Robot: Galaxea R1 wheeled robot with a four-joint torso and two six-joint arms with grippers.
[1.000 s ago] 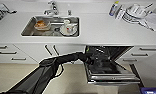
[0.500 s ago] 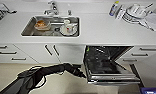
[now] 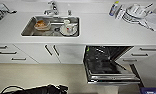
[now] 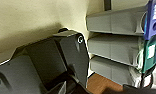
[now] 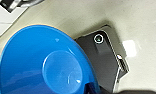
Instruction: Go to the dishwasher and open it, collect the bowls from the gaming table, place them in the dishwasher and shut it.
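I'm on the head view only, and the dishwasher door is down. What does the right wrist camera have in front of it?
Observer: A blue bowl, very close to that camera, with pale floor behind it.
Operator: Anything inside it?
Observer: No, the inside is bare and glossy.
Operator: And the left wrist camera?
Observer: Grey bins with coloured lids beside a brown wooden surface.
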